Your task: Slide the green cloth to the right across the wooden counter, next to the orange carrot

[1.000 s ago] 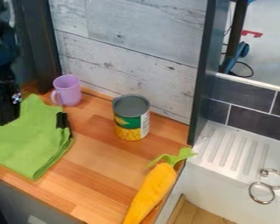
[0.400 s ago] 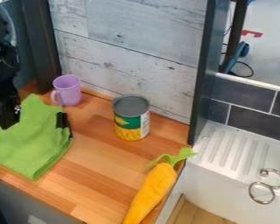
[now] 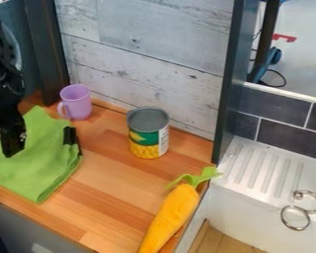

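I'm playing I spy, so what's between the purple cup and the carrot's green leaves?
A can stands between the purple cup and the green leaves, as the camera view shows.

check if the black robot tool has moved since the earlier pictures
Yes: it has moved down in the view, judged against the folded green cloth, which stayed put; the tool now sits lower.

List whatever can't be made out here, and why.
All in the camera view:
Toy carrot, tip: cut off by bottom edge.
Green cloth, left part: cut off by left edge.
Can, far side: hidden by its front.
Black item on the cloth: too small to identify.
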`<control>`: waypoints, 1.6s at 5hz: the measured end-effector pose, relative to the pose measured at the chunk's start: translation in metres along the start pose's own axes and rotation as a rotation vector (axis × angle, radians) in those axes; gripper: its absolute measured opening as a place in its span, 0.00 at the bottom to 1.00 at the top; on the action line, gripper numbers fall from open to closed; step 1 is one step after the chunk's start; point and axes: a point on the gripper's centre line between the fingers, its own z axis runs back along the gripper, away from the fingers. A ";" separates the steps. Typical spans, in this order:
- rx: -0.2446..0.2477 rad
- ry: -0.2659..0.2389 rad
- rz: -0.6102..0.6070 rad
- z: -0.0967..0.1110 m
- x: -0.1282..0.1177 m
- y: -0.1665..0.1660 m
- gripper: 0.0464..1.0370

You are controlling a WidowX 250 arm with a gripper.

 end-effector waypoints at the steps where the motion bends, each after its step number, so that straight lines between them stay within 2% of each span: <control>1: -0.011 0.022 0.008 -0.018 -0.001 0.003 0.96; 3: -0.014 0.064 0.014 -0.040 -0.007 0.006 0.96; 4: -0.022 0.057 0.017 -0.043 -0.009 0.000 0.96; 5: -0.064 0.104 -0.011 -0.051 -0.018 -0.028 0.96; 6: -0.116 0.198 -0.078 -0.047 -0.028 -0.074 0.96; 7: -0.162 0.199 -0.145 -0.039 -0.029 -0.120 0.96; 8: -0.190 0.178 -0.254 -0.028 -0.012 -0.169 0.96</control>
